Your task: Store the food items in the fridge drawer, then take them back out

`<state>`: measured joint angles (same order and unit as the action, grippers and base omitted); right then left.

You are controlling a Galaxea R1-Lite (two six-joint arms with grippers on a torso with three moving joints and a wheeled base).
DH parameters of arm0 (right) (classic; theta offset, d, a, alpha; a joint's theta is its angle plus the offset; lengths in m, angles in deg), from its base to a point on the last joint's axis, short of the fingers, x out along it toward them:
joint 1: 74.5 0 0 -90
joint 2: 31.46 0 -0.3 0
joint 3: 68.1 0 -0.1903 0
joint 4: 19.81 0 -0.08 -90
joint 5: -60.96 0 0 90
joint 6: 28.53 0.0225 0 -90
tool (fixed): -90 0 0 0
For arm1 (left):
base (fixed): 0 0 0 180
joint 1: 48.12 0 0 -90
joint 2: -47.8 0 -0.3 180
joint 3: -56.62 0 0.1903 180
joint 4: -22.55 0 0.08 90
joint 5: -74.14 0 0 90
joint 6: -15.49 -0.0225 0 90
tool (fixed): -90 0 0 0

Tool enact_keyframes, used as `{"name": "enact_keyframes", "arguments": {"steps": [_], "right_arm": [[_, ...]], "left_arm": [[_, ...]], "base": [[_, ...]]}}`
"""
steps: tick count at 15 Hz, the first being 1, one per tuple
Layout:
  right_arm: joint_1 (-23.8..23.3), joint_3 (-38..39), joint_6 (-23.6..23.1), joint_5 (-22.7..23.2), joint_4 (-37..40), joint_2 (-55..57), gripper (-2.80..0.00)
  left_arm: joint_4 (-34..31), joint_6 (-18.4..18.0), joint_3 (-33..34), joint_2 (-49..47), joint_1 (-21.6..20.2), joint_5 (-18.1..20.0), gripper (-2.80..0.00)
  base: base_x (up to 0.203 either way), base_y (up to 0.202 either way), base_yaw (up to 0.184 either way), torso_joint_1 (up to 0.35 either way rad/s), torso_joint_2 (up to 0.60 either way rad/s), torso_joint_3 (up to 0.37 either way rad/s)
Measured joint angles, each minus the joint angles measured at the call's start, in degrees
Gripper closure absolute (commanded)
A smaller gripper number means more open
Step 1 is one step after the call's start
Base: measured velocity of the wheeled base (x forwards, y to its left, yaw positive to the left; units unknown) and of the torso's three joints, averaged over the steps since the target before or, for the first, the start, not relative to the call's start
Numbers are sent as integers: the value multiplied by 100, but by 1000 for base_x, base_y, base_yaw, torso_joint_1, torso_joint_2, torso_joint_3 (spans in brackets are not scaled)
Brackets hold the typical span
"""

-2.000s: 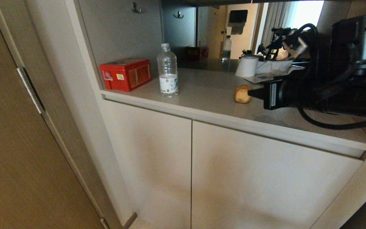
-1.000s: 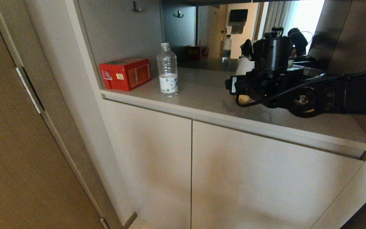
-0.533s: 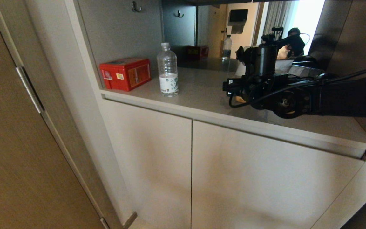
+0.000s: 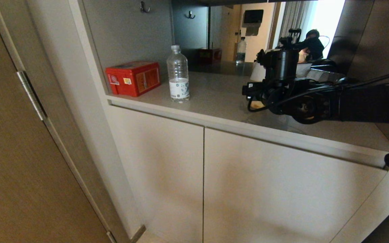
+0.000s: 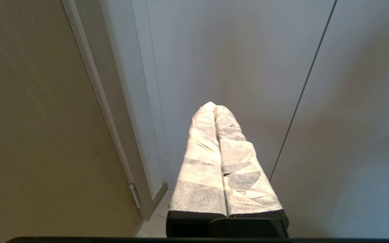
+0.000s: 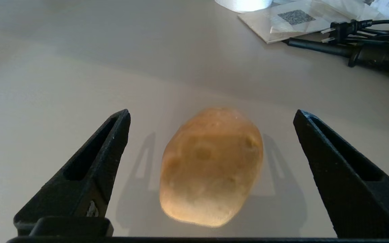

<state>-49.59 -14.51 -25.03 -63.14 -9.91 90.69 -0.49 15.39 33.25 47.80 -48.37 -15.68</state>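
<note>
The right gripper (image 6: 211, 114) has its jaws spread wide, one black finger on each side of the potato (image 6: 211, 167) and neither touching it. The potato lies on the beige counter (image 4: 214, 98), mostly hidden behind the arm from where the head looks. Further left on the same counter stand a clear water bottle (image 4: 178, 75) and a red box (image 4: 133, 78). The left gripper (image 5: 216, 108) hangs low before the cabinet doors (image 5: 248, 67), its wrapped fingers pressed together, holding nothing.
</note>
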Motion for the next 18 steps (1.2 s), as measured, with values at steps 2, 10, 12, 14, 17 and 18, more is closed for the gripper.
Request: {"name": "enact_keyframes", "arguments": {"steps": [2, 10, 12, 14, 17, 18], "right_arm": [[-45, -116, 18, 1, -5, 91, -280], [-96, -162, 124, 11, 11, 314, -280], [-101, -148, 118, 11, 9, 339, -280], [-101, -140, 132, 9, 11, 361, -280], [-106, -109, 190, 11, 11, 382, -280], [-107, -101, 187, 9, 11, 387, -280]], "left_arm": [[0, 0, 0, 0, 0, 0, 0], [-1, 0, 0, 0, 0, 0, 0], [0, 0, 0, 0, 0, 0, 0], [0, 0, 0, 0, 0, 0, 0], [-2, 0, 0, 0, 0, 0, 0], [-1, 0, 0, 0, 0, 0, 0]], "base": [[0, 0, 0, 0, 0, 0], [0, 0, 0, 0, 0, 0], [0, 0, 0, 0, 0, 0], [0, 0, 0, 0, 0, 0], [0, 0, 0, 0, 0, 0], [0, 0, 0, 0, 0, 0]]}}
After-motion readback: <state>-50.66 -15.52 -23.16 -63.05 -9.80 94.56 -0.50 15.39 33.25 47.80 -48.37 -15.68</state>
